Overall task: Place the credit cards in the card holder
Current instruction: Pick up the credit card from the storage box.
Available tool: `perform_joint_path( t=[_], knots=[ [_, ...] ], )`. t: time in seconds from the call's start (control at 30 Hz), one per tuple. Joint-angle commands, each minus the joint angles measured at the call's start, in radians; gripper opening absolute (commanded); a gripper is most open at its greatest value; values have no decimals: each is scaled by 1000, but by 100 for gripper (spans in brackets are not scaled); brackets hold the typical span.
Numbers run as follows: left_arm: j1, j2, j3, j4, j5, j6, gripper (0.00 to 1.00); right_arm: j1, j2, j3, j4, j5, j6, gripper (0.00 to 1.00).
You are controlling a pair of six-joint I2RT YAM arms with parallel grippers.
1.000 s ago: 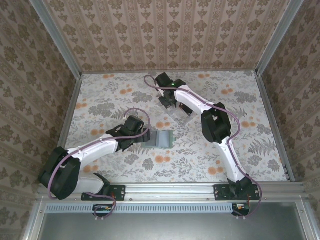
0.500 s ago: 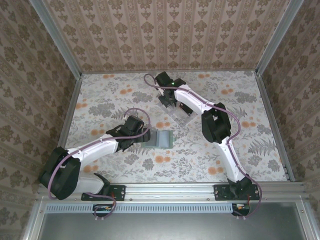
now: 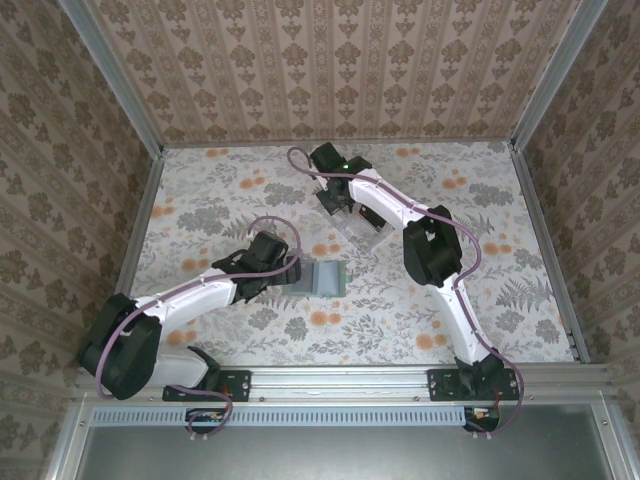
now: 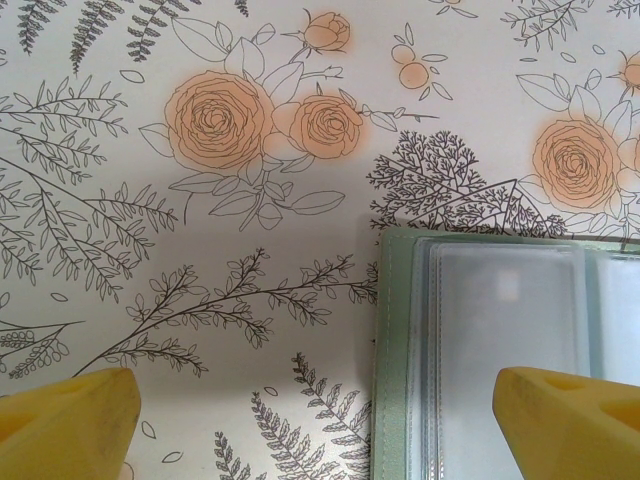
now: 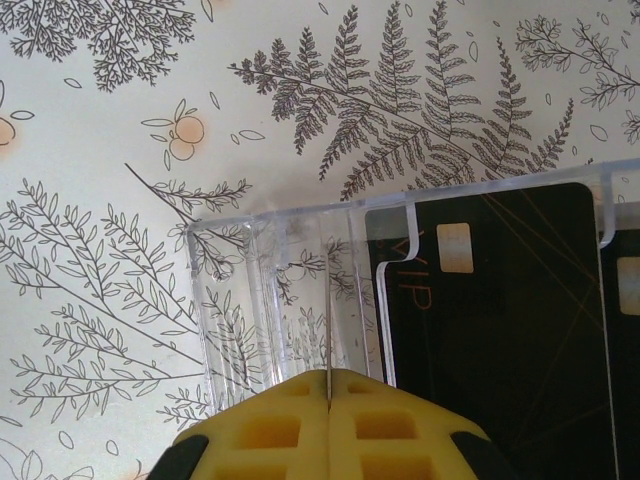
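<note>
No sign of an empty lift: right gripper (image 5: 328, 378), pads pressed together at the clear tray (image 5: 232, 300) holding the credit cards (image 5: 490, 330), grips a thin card; left gripper (image 4: 320, 410) gapes over the card holder (image 4: 480, 340).

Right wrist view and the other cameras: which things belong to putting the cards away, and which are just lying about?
Part of the job:
credit cards, glossy black
card holder, pale green, lying open

Just lying about:
clear plastic tray, where the cards sit now
floral table cover
</note>
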Motion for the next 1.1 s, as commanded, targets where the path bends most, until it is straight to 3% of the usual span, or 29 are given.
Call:
perform_joint_path(
  t=[0.0, 0.3, 0.63, 0.83, 1.07],
  knots=[
    [6, 5, -10, 2, 5, -21, 100, -2, -6, 39, -55, 11, -19, 0],
    [6, 4, -5, -1, 6, -16, 100, 11, -74, 58, -77, -15, -29, 0],
    [37, -16, 6, -38, 0, 52, 100, 80, -259, -20, -47, -40, 45, 0],
    [62, -29, 1, -50, 19, 112, 100, 87, -512, -369, 162, -159, 302, 0],
    [62, 15, 18, -40, 62, 153, 100, 88, -795, -932, 616, -337, 773, 0]
  ],
)
